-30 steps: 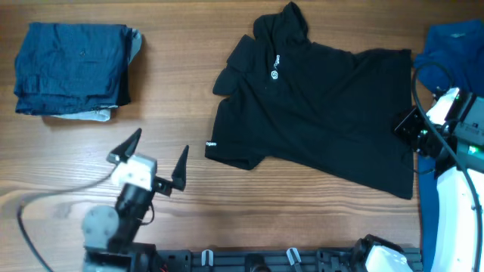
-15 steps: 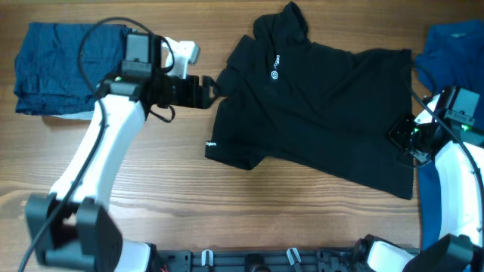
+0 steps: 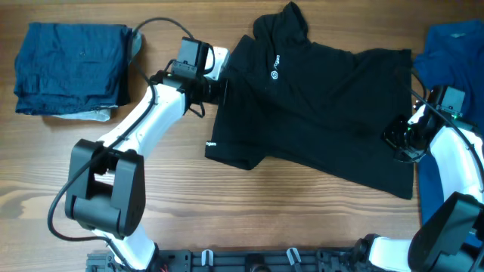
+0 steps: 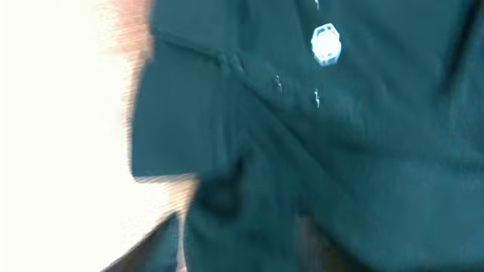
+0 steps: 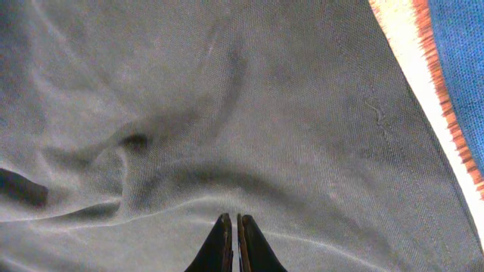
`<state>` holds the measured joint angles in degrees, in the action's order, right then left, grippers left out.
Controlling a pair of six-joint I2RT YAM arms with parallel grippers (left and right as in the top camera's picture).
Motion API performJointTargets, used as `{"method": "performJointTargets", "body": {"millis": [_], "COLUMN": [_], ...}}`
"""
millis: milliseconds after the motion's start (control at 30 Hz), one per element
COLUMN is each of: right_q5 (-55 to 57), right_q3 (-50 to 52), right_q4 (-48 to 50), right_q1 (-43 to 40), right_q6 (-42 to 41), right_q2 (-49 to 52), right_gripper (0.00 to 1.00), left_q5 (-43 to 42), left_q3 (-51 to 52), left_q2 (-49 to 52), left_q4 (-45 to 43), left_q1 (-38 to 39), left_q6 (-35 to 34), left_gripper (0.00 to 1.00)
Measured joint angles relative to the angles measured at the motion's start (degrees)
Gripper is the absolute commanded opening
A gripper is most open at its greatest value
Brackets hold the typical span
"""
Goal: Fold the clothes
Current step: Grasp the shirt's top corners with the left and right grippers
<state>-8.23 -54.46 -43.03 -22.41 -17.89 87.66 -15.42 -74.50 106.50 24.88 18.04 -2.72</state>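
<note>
Right wrist view puts your right gripper [image 5: 233,221] at the bottom edge. Its two dark fingers are pressed together with only a hairline gap, tips held above the black shirt [image 5: 227,113]. Creases run across the cloth just ahead of the tips, but you cannot tell whether any fabric is caught between them. To the upper right of that view the shirt's edge gives way to a bright strip of table [image 5: 412,53], and past it lies the royal blue garment [image 5: 461,60].

From overhead, that gripper is over the shirt's right side, close to its edge, with the royal blue garment just beyond.

Your left gripper [image 3: 221,89] is at the opposite side of the shirt, at the collar. Its fingers are dark against dark cloth, and the left wrist picture is blurred, but the jaws stand partly open and hold nothing. That wrist view does show the collar's edge and the small white logo [image 4: 326,43].

The shirt lies spread flat across the middle and right of the table, collar toward the left, the logo facing up. Well to the left, the dark blue folded garments [image 3: 72,66] sit in a stack, apart from the shirt.
</note>
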Motion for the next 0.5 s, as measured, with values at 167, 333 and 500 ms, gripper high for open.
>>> {"method": "performJointTargets", "body": {"millis": [167,333,500], "right_q5": [0.4,0.4,0.4], "right_q3": [0.0,0.0,0.0], "right_q4": [0.1,0.0,0.0], "right_q1": [0.0,0.0,0.0], "right_q6": [0.0,0.0,0.0], "right_q2": [0.0,0.0,0.0], "right_gripper": [0.04,0.04,0.04], "left_q5": [2.8,3.2,3.4], "left_q3": [-0.2,-0.4,-0.4], "left_q2": [5.6,12.6,13.4], "left_q4": [-8.2,-11.5,-11.4], "left_q1": [-0.6,-1.5,-1.8], "left_q6": [-5.2,-10.9,-12.9], "left_gripper": [0.61,0.36,0.04]}}
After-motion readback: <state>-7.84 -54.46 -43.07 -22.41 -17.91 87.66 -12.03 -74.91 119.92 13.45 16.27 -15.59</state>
